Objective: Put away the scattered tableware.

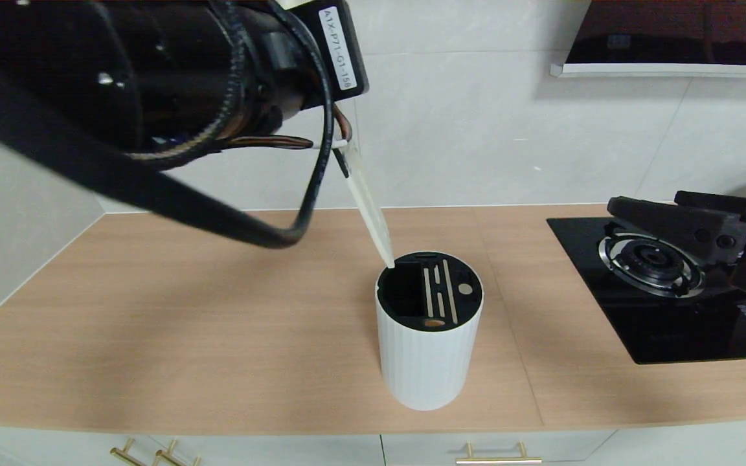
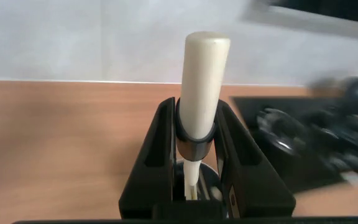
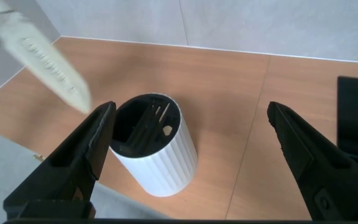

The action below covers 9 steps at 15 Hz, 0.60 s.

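Left gripper (image 2: 194,134) high above the wooden countertop (image 1: 185,323), jaws closed tight on a knife (image 1: 370,213). Grip sits at the dark collar where the cream handle (image 2: 205,74) meets the blade, and the handle's rounded end stands clear beyond the fingers (image 2: 157,149). Pale blade slants down and toward the robot's right, point lowest. Tip is at the far-left rim of the knife holder (image 1: 428,362), over the large open compartment rather than the narrow slots. Cannot tell whether the tip touches the rim or is just inside it. Holder is a white ribbed cylinder, upright, mid-counter near the front edge, with a black top insert: one wide opening on its left half, several thin parallel slots and a small round hole on its right half. Right gripper (image 3: 190,118) holds nothing, fingers spread wide. It hangs over the black glass gas hob (image 1: 606,304) at the counter's right end, well apart from the holder, near the round burner (image 1: 648,259). White tiled wall behind, range hood (image 1: 671,65) at upper right. White cabinet fronts with brass pulls (image 1: 498,458) below the counter edge.
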### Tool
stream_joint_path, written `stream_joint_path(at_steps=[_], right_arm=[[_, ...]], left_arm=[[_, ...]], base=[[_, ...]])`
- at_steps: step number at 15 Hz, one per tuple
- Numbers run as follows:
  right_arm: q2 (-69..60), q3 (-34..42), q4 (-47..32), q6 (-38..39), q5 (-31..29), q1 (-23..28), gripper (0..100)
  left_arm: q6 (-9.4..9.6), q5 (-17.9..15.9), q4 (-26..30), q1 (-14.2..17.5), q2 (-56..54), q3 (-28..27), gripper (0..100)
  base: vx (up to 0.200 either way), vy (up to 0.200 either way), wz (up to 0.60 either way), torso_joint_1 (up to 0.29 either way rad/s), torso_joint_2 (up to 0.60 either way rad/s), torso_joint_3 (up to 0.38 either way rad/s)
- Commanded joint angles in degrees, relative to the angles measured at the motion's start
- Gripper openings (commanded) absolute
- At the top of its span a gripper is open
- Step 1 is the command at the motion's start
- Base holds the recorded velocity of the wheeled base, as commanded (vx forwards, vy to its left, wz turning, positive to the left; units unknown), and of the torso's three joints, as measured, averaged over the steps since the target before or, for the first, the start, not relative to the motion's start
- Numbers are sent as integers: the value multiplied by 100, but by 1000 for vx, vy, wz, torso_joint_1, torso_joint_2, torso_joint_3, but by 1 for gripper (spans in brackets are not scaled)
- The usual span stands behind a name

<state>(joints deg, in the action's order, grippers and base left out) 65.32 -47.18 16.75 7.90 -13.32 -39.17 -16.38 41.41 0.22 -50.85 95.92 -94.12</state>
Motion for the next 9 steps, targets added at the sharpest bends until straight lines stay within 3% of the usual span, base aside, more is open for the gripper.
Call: stream_joint_path(at_steps=[1, 6, 9], right_arm=[[34, 7, 4, 1, 40, -3, 100], [148, 51, 13, 1, 58, 14, 100], [183, 60, 13, 1, 58, 23, 100]], left_arm=[[39, 78, 4, -198, 340, -177, 0], [276, 122, -4, -338, 393, 26, 0], [311, 130, -22, -338, 410, 43, 0]], base=[[0, 0, 0, 0, 0, 0], [0, 0, 0, 0, 0, 0], [0, 0, 0, 0, 0, 0]])
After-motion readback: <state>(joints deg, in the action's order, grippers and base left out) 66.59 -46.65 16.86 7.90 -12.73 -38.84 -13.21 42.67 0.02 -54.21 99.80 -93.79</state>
